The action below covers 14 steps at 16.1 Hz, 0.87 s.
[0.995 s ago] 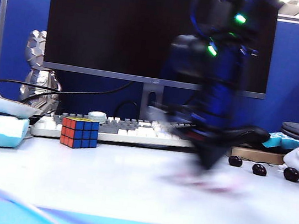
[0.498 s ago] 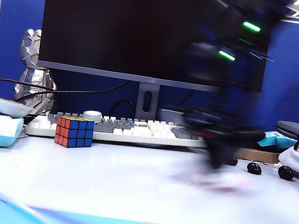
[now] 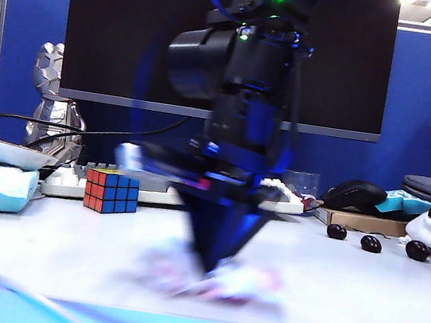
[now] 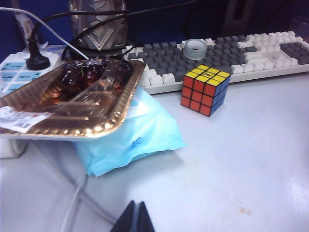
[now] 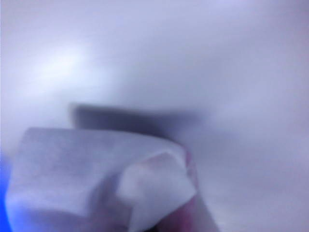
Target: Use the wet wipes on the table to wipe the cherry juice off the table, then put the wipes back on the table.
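Three dark cherries lie right on table, exterior view. My right gripper points down at table centre, pinching wet wipes, pink-stained, blurred. Left wrist view: my left gripper pressed together above table; Rubik's cube beside keyboard; faint cherry juice spot. Right wrist view: wipes crumpled against table.

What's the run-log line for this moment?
phase: wiping | right gripper: shut on wet wipes, down on table, front centre | left gripper: shut, idle above table, front left | cherry juice: blurred, unclear
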### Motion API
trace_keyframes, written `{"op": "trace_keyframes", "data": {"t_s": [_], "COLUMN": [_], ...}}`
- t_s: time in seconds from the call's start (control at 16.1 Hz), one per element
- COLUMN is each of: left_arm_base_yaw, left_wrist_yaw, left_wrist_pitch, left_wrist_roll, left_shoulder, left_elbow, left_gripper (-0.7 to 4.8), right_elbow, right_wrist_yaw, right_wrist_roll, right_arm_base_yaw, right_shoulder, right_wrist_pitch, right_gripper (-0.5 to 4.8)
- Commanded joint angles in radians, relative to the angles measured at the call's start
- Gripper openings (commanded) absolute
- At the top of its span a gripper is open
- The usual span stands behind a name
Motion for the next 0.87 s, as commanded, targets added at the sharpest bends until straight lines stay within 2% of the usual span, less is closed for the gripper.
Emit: {"op": "trace_keyframes", "data": {"t_s": [0.06, 0.19, 0.31, 0.37, 0.44, 0.5, 0.62, 0.75, 0.87], "left_arm_base_yaw": [0.002, 0.002, 0.002, 0.002, 0.002, 0.002, 0.002, 0.002, 0.002], "left_wrist_yaw": [0.005, 0.006, 0.006, 0.006, 0.006, 0.006, 0.006, 0.003, 0.006], "left_wrist_pitch": [-0.010, -0.010, -0.010, -0.010, -0.010, -0.010, -0.010, -0.010, -0.010], "left_wrist_roll": [-0.004, -0.003, -0.003, -0.004, -0.003, -0.004, -0.003, -0.003, -0.003], "left_shoulder": [-0.003, -0.003, -0.003, -0.003, -0.003, -0.003, -0.003, -0.003, -0.003], "left_elbow": [-0.001, -0.001, -0.001, -0.001, -0.001, -0.001, -0.001, -0.001, -0.001], "left_gripper": [-0.02, -0.02, -0.02, -0.02, -0.02, -0.02, -0.02, -0.02, -0.02], "right_elbow": [-0.022, -0.019, 0.013, 0.034, 0.060, 0.078, 0.097, 0.097, 0.097], "right_wrist_yaw": [0.269, 0.300, 0.251, 0.150, 0.005, -0.127, -0.245, -0.317, -0.303], "right_wrist_roll": [0.039, 0.061, 0.061, 0.051, 0.052, 0.053, 0.038, 0.002, -0.011], "right_arm_base_yaw": [-0.143, -0.261, -0.326, -0.333, -0.331, -0.308, -0.235, -0.154, -0.048], "right_shoulder": [0.058, 0.059, 0.059, 0.059, 0.060, 0.060, 0.060, 0.061, 0.062], "right_wrist_pitch": [0.117, 0.186, 0.197, 0.190, 0.165, 0.148, 0.108, 0.088, 0.067], "right_gripper": [-0.06, -0.06, -0.06, -0.06, -0.06, -0.06, -0.06, -0.06, -0.06]}}
